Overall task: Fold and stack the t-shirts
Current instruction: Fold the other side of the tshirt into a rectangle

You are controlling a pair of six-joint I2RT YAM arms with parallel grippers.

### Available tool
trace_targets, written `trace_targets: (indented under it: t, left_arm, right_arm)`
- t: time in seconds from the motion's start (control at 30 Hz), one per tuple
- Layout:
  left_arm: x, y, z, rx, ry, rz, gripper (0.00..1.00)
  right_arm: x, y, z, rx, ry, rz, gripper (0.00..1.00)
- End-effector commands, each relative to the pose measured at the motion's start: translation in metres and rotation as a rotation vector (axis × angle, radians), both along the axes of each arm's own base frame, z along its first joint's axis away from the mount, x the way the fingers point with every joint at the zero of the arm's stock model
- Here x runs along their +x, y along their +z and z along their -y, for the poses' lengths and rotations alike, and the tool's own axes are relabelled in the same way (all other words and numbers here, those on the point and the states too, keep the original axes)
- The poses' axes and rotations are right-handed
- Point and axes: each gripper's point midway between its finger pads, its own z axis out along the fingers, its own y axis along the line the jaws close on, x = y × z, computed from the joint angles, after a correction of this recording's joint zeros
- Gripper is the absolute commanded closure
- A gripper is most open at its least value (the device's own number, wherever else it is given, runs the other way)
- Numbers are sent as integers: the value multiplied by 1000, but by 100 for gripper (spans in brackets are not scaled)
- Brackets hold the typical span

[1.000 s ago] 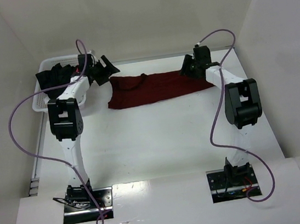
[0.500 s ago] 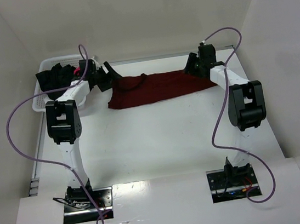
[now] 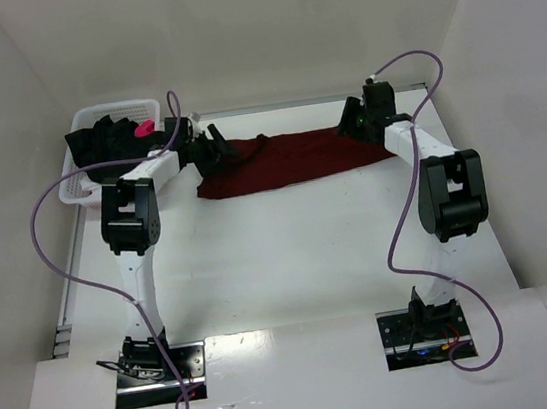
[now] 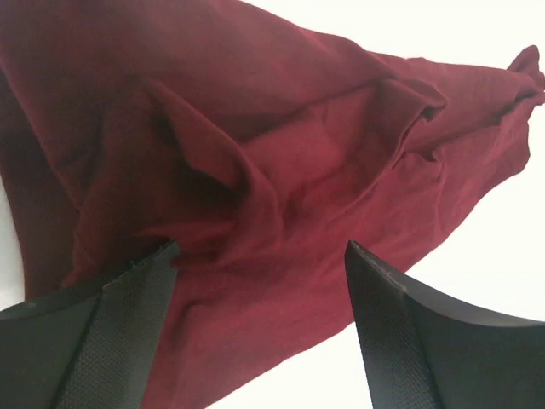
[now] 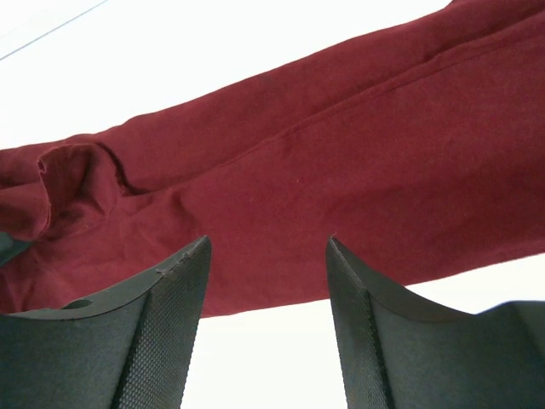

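left gripper point(image 4: 260, 256): jaws wide, over maroon t-shirt point(image 4: 281, 153), nothing held; right gripper point(image 5: 268, 247): jaws parted, same shirt, empty

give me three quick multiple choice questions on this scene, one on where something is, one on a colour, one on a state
1. Where is the black cloth t-shirt?
A. in the white plastic mesh basket
B. between the arm bases
C. over the right arm

2. What colour is the large cloth t-shirt lying on the white table?
A. blue
B. dark red
C. yellow

3. How do the left arm's fingers stand?
A. shut on the basket
B. shut on nothing
C. open above the large cloth t-shirt

Answers: A, black cloth fills the basket at the far left. B, both wrist views show dark red cloth. C, the left wrist view shows a wide gap between them, with cloth beyond.
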Motion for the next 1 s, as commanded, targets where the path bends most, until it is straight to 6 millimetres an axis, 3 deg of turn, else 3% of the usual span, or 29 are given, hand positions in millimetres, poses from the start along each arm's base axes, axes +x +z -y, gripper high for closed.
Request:
trace_targets:
  t: [0.0,0.03,0.07,0.1,0.27,0.3,0.57,0.63,0.7,0.73,0.97]
  left_arm:
    - [23,13,-2,0,-6,82,14]
    - [25,10,-1,0,-6,81,14]
    - [32,21,0,-9,0,102,16]
    - [35,14,0,-8,0,95,16]
    - [58,31,9,-70,1,150,17]
    - [62,25,12,-92,7,137,17]
    - [98,60,23,-214,47,227,20]
    - [109,82,11,-237,64,263,20]
    - [115,86,6,-243,77,265,20]
    - [119,103,4,-239,87,283,18]
    - [130,132,-22,-221,159,313,14]
  right_arm:
    - [3,30,5,-20,-17,86,37]
    - [3,30,5,-20,-17,86,37]
    - [4,29,6,-25,-25,86,37]
    - [4,29,6,-25,-25,86,37]
    - [4,29,6,-25,-25,86,37]
    - [4,29,8,-30,-32,87,37]
    - [7,29,14,-28,-54,86,37]
    - [7,24,14,-29,-54,76,37]
    - [7,24,14,-29,-54,76,37]
    - [8,24,13,-22,-59,75,37]
    - [9,26,13,-21,-59,85,37]
